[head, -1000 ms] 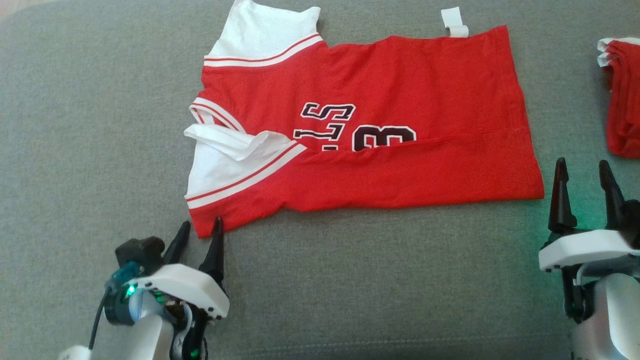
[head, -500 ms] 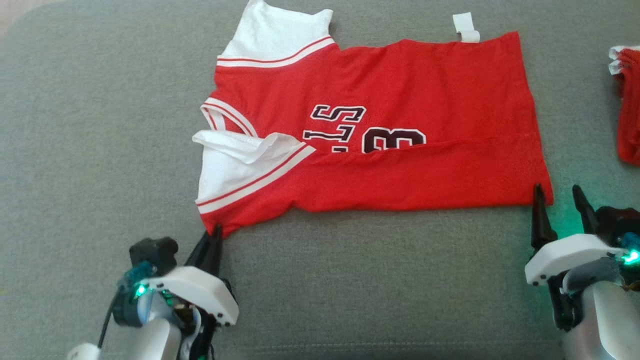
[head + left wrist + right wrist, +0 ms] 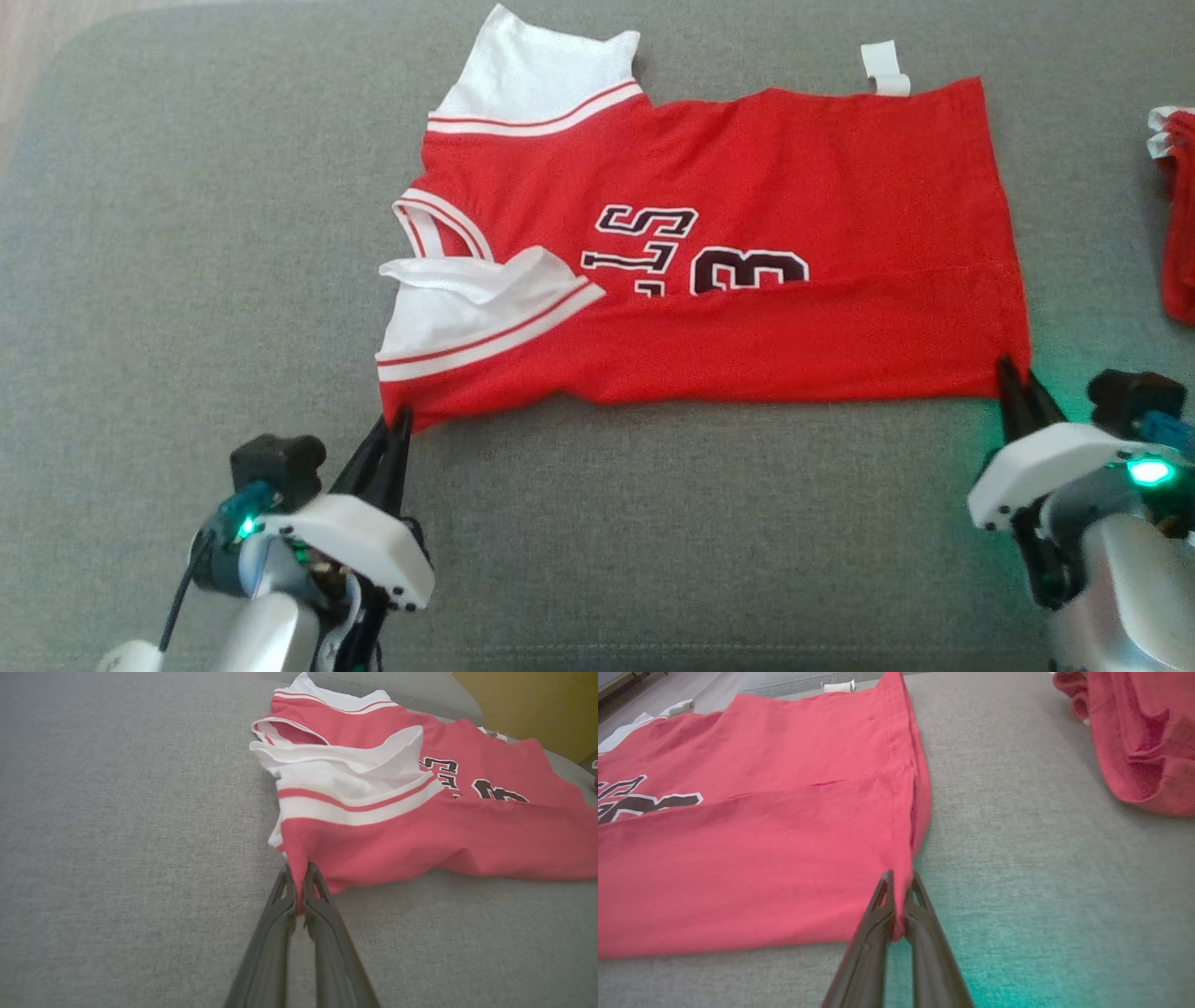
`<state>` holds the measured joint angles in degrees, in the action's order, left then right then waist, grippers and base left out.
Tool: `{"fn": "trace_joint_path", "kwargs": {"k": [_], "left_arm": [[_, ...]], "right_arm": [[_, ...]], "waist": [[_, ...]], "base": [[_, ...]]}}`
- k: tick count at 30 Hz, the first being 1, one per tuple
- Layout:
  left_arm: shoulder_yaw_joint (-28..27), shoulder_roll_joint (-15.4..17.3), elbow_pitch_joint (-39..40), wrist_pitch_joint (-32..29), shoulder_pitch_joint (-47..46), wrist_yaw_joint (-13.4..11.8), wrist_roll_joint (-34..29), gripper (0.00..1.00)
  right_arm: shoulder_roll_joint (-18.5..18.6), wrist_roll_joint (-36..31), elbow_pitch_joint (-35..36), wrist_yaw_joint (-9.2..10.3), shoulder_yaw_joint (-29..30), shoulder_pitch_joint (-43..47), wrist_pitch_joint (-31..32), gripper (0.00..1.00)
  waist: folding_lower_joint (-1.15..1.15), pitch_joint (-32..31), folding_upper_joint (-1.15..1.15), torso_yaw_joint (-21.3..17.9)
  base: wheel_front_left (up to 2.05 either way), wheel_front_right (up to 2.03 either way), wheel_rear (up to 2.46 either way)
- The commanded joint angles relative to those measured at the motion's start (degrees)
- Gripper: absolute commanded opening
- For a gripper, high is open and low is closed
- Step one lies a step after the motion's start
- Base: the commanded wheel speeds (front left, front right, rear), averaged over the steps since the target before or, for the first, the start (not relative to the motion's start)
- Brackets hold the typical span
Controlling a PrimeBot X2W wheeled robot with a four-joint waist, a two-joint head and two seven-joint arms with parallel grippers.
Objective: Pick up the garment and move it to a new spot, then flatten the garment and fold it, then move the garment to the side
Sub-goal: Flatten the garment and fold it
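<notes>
Jersey (image 3: 747, 317) near-edge corners pinched — left tool (image 3: 398, 425), right tool (image 3: 1014, 378).

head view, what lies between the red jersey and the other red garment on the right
In the head view only bare grey cushion separates the jersey from the other red garment; the right wrist view agrees.

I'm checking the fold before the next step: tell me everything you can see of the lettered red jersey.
The red jersey lies flat on the grey cushion, collar toward the robot's left, hem toward its right. It looks like thin knit, with white red-striped sleeves, black white-edged lettering and a white tag at the far edge. Its near side is folded over, hiding part of the print. The left gripper pinches the near shoulder corner, the right gripper the near hem corner.
</notes>
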<state>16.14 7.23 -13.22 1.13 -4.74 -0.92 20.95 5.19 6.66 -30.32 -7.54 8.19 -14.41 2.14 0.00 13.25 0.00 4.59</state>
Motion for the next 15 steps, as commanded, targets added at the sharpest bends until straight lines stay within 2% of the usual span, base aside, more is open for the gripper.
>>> {"fn": "trace_joint_path", "kwargs": {"k": [1, 9, 15], "left_arm": [[-1.7, 1.8, 2.8, -0.4, 0.4, 0.3, -0.4, 0.00], [-0.6, 4.7, 8.5, -4.3, 5.3, 0.3, -0.5, 0.00], [0.7, 5.3, 11.7, -6.4, 9.9, -0.3, -0.4, 0.00]], "right_arm": [[2.2, 1.0, 2.6, 0.05, -1.3, 1.2, 0.2, 0.00], [6.2, 4.7, 9.1, 0.05, -2.5, 7.0, 2.9, 0.00], [7.1, 6.3, 14.2, 0.05, -1.7, 13.1, 5.5, 0.00]], "waist": [[0.00, -0.7, 0.00, 0.2], [0.00, -2.6, 0.00, 0.5], [0.00, -4.0, 0.00, 0.7]], "base": [[0.00, 0.00, 0.00], [0.00, 0.00, 0.00], [0.00, 0.00, 0.00]]}}
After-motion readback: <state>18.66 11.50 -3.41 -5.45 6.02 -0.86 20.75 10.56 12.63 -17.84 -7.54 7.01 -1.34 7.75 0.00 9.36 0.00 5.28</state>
